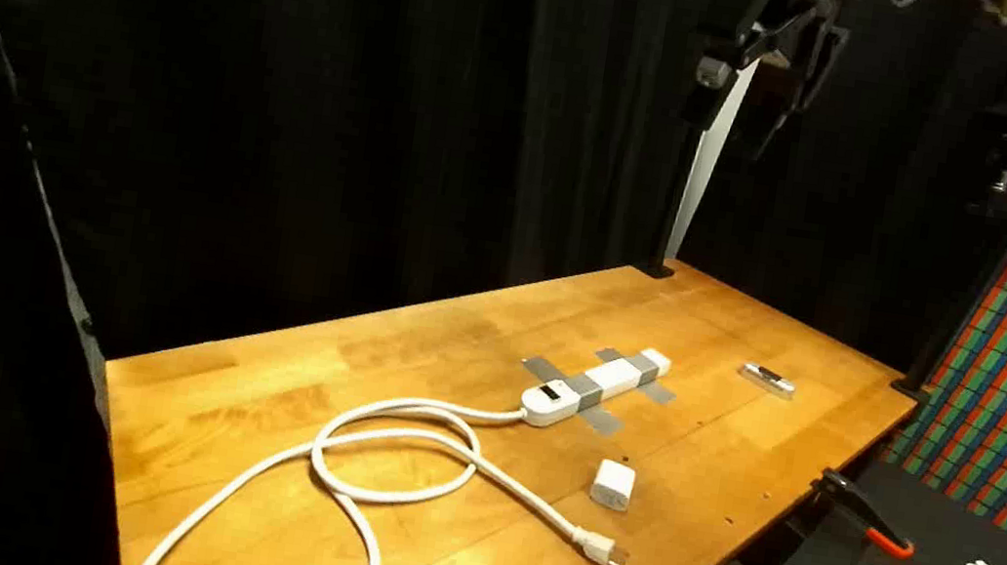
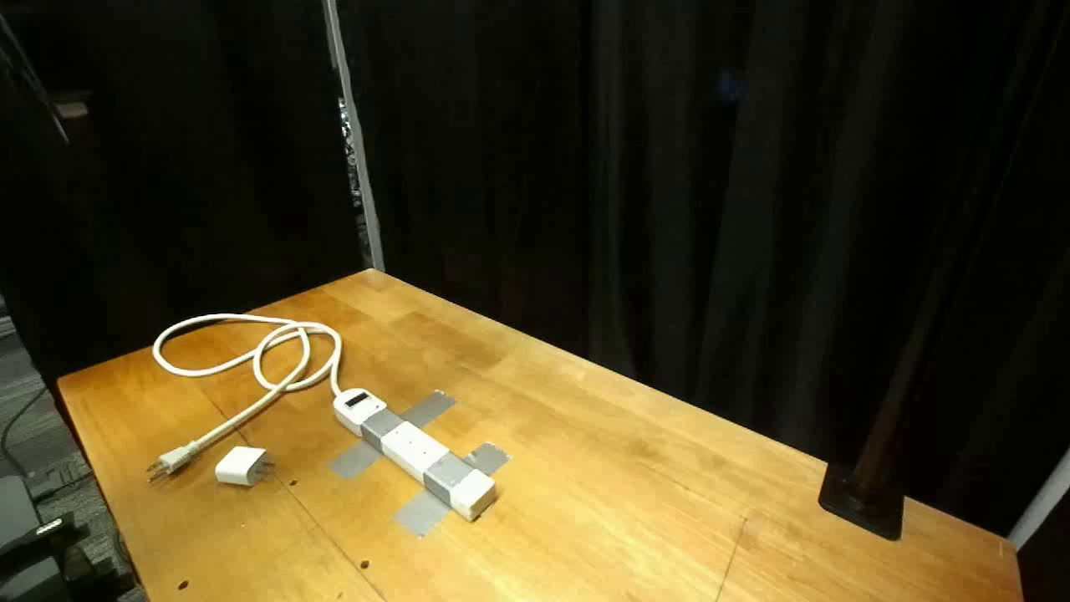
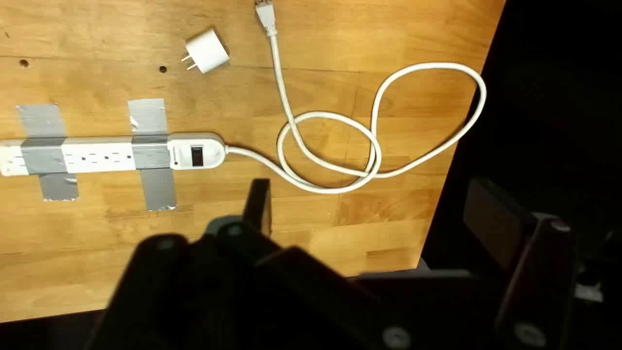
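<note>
In the wrist view my gripper (image 3: 376,209) stands open, its fingers wide apart with nothing between them. It hangs high above the wooden table, touching nothing. A white power strip (image 3: 99,154) is held down by grey tape. Its white cord (image 3: 328,115) lies looped, nearest the gripper in that view, and ends in a three-prong plug (image 3: 266,18). A small white charger block (image 3: 207,51) lies on its side with its prongs showing. Strip (image 1: 616,377), charger (image 1: 613,485) and plug (image 1: 596,546) also appear in an exterior view, likewise the strip (image 2: 415,451) and charger (image 2: 240,466) here.
A small silver-and-dark object (image 1: 767,380) lies toward the table's far right end. Orange-tipped clamps (image 1: 888,544) grip the table's edge. Black post bases (image 1: 910,390) stand at the corners, one post base (image 2: 863,502) close to the back edge. Dark curtains (image 2: 710,209) hang behind.
</note>
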Controlling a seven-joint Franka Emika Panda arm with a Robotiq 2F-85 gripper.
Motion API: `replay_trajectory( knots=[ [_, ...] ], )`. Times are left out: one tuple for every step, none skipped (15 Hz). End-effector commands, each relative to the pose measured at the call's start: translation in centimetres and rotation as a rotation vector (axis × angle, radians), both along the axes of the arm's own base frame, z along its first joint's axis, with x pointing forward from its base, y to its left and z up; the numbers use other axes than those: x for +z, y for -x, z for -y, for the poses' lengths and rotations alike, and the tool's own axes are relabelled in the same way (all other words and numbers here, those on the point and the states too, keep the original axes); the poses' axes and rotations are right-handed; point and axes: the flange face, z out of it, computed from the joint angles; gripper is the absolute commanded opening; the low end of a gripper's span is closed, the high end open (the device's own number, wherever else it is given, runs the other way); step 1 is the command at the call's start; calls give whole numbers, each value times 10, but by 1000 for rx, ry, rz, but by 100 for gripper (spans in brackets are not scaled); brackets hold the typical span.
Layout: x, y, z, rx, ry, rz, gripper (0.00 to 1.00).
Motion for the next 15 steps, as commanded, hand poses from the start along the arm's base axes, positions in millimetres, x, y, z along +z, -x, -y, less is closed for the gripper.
replay_trajectory(
  knots=[
    [3,-1,0,0,-2,6,100],
    [7,-1,-1,0,-4,13,100],
    [10,-1,-1,1,-5,20,100],
    [11,-1,-1,1,-6,24,100],
    [12,0,-1,1,-6,25,100],
    [2,-8,8,-107,1,52,100],
    [-10,-12,16,-164,5,67,100],
    [-24,-17,22,-217,13,62,100],
    [-44,-22,29,-270,22,47,100],
    [-64,-26,35,-323,32,28,100],
    [-83,-29,40,-376,40,13,100],
    [-101,-32,45,-428,47,-12,100],
    [-122,-33,47,-479,63,-34,100],
    [-139,-33,49,-522,79,-63,100],
    [-158,-33,50,-557,96,-94,100]
  ],
)
